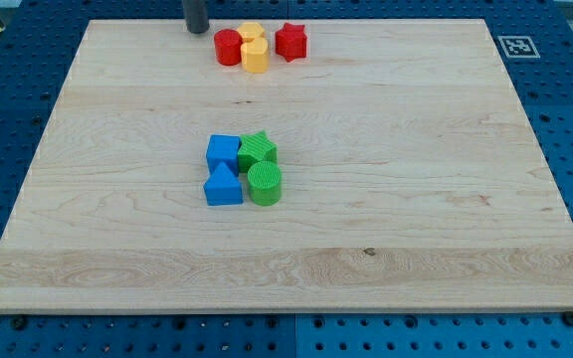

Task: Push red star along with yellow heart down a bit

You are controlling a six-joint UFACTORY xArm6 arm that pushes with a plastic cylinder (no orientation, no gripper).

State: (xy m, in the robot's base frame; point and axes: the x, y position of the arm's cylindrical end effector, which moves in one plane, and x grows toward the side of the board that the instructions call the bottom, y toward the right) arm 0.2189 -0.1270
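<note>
looking at the top of the bench (286,259), you find my tip (198,30) standing at the far edge, just left of the red cylinder (228,47) and touching no block. there are no fingers on this rod, so nothing is apart, together or clamped. right of my tip you see a tight cluster: the red cylinder, then two yellow blocks, the rear one (252,32) and the front one (255,56); which is the heart you cannot tell. the red star (290,42) sits rightmost. well below my tip lie a blue cube (223,151), blue triangle (223,186), green star (258,150) and green cylinder (265,184).
</note>
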